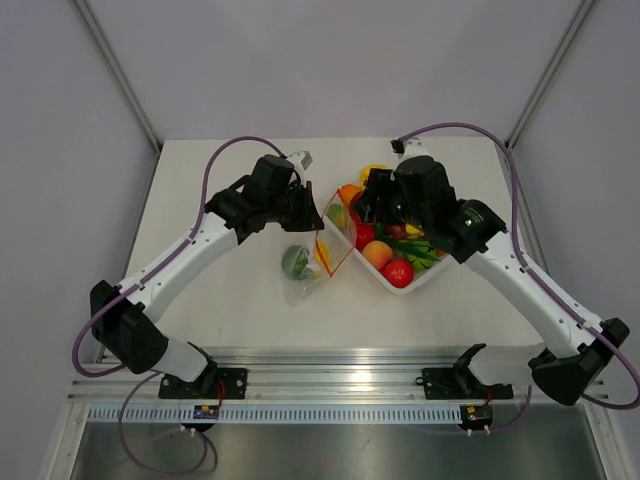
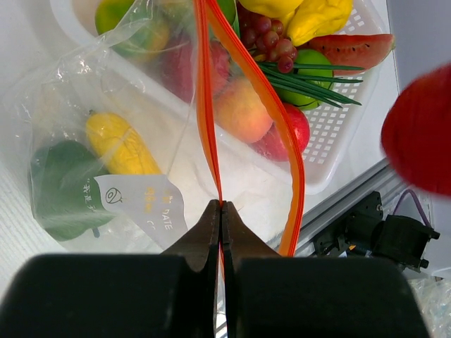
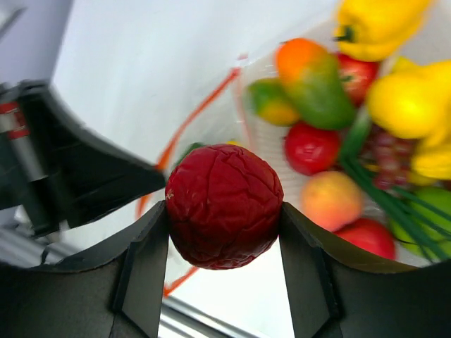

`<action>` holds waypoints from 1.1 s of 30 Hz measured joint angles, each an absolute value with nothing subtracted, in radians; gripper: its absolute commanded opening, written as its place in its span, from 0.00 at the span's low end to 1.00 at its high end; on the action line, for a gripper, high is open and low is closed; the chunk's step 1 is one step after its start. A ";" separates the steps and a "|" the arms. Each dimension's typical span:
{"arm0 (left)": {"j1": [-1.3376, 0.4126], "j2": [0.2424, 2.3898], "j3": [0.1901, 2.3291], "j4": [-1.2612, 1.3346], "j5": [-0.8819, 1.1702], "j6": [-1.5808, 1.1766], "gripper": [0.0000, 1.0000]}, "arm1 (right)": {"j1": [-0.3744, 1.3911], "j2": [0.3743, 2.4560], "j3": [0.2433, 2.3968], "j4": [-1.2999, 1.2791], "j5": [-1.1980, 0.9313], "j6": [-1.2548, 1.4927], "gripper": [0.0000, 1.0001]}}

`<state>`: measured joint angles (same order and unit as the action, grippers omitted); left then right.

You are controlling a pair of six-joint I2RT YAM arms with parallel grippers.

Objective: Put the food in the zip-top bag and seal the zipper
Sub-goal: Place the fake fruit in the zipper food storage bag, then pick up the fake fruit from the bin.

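Observation:
The clear zip-top bag [image 1: 305, 268] lies left of the white tray [image 1: 428, 279] with its mouth held up and open. A yellow corn [image 2: 120, 144] and a green vegetable [image 2: 60, 186] lie inside it. My left gripper [image 2: 223, 205] is shut on one side of the orange-red zipper [image 2: 206, 105]; the other side bows away to the right. My right gripper [image 3: 224, 218] is shut on a dark red wrinkled round fruit [image 3: 224, 204], held in the air above the tray's left end, close to the bag's mouth. That fruit shows at the right edge of the left wrist view [image 2: 421, 137].
The tray [image 2: 338, 134] holds several more food toys: yellow peppers [image 3: 402, 98], a peach [image 2: 243, 113], grapes [image 2: 271, 42], a watermelon slice [image 2: 352, 49], green onion stalks [image 2: 310, 81] and red fruits [image 1: 397, 272]. The metal rail [image 1: 340, 385] runs along the table's near edge.

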<state>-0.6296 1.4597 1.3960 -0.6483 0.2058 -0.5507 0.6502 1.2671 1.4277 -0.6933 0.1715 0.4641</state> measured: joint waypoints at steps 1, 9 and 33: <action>-0.630 1.460 1.396 -0.648 0.206 -0.551 0.00 | 0.683 1.278 1.440 -0.683 0.156 0.466 0.48; -0.631 1.459 1.396 -0.648 0.205 -0.551 0.00 | 0.741 1.404 1.418 -0.646 0.091 0.495 0.68; -0.632 1.448 1.365 -0.633 0.207 -0.551 0.00 | 0.315 1.258 1.206 -0.730 0.497 0.381 0.85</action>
